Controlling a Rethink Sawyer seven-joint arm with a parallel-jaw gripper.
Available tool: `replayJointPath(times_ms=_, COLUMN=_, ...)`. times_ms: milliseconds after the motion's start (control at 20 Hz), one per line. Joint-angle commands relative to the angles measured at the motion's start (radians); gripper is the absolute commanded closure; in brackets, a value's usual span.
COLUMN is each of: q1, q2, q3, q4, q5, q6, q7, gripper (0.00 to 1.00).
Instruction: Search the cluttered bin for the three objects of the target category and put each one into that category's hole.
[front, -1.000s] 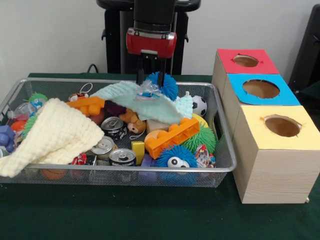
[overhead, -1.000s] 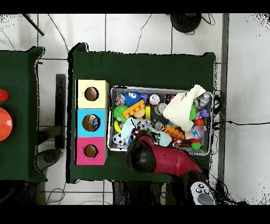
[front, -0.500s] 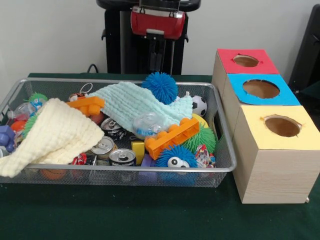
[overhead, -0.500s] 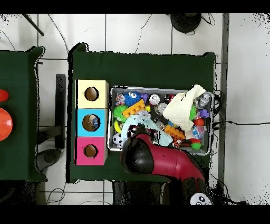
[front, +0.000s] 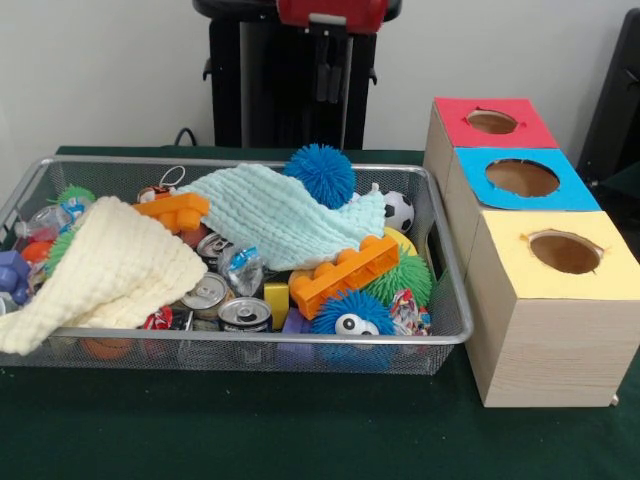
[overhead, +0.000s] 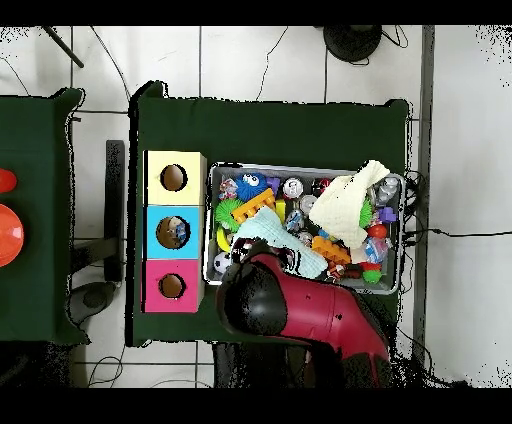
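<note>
My gripper (front: 329, 72) hangs high above the back of the wire bin (front: 452, 325), its fingers close together with nothing between them. A crumpled clear plastic bottle (front: 241, 268) lies in the bin's middle, beside the teal cloth (front: 285, 215) and several drink cans (front: 208, 293). To the right stand three boxes with holes: red (front: 494, 122), blue (front: 522, 178) and yellow (front: 565, 252). In the overhead view the red arm (overhead: 300, 312) covers the bin's lower left corner and hides the gripper; the blue box's hole (overhead: 174, 232) holds something.
A cream cloth (front: 110, 270) drapes over the bin's left half. A blue spiky ball (front: 322, 172), an orange brick (front: 345, 272), a small soccer ball (front: 399, 210) and a blue googly-eyed ball (front: 350, 315) fill the right half.
The gripper rose from the teal cloth to the top edge. The clear bottle it held slipped out and dropped into the bin's middle; the teal cloth settled flatter.
</note>
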Motion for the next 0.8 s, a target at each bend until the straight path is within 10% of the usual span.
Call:
replayJointPath(times_ms=50, q1=0.029, q2=-0.002, q3=0.019, q4=-0.029, q5=0.039, q6=0.059, q7=0.152, gripper=1.0)
replayJointPath(times_ms=800, q1=0.115, q2=0.147, q3=-0.088, q4=-0.238, q5=0.008, q6=-0.125, q7=0.15, gripper=1.0)
